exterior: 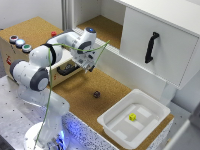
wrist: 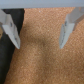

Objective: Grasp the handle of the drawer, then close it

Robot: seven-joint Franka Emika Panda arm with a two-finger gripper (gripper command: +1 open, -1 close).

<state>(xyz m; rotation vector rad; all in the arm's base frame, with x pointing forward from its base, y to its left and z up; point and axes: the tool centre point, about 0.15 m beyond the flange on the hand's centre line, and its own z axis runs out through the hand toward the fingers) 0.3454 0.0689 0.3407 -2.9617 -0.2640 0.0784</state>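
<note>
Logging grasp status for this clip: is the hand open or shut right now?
Open. In the wrist view the hand's two fingers stand well apart with only cork surface between them, gripping nothing.

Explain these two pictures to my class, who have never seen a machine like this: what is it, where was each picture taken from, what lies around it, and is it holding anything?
The white jointed machine is a robot arm. Its hand is a two-fingered clamp at the end.

The larger picture comes from a camera off the arm, looking down on the scene. The smaller one comes from a camera on the wrist, looking past the two fingers at the cork surface.

Around the arm: a wooden box with coloured buttons on top, whose drawer sits just below the hand; its handle is a dark bar. There is also a small dark object on the cork, a white tub holding a yellow block, and a white cabinet door.

The fingers are apart with nothing between them.
</note>
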